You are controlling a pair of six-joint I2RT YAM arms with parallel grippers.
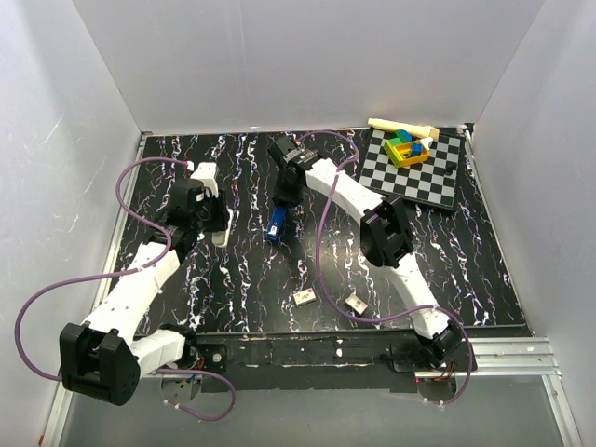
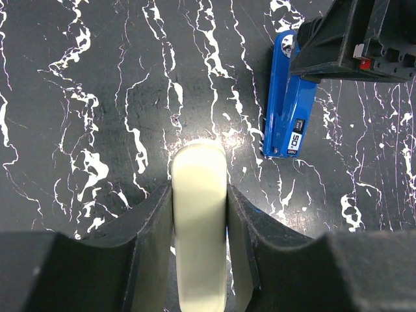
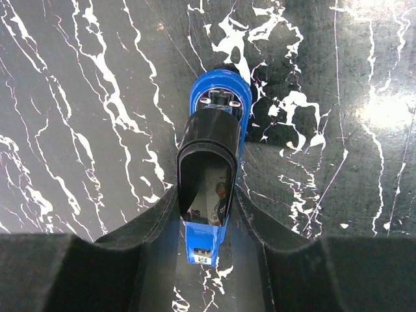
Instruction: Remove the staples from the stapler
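One blue stapler (image 1: pixel 276 225) lies mid-counter (image 1: pixel 242 279), clamped lengthwise between the right jaws. One cream bar (image 2: pixel 199 214) is gripped in the left jaws, near the stapler's left. Two small pale boxes (image 1: pixel 304 297) (image 1: pixel 356 303) rest near the front edge; one checkered board (image 1: pixel 438 177) lies far right.

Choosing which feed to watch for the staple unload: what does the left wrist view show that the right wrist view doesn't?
Left wrist only: a cream bar clamped in the left gripper jaws, and the stapler seen from outside the grip, lying apart from that bar. Right wrist only: the right gripper jaws closed on the stapler's sides, its glossy dark upper arm between them. Both: the blue stapler on the black marbled table.
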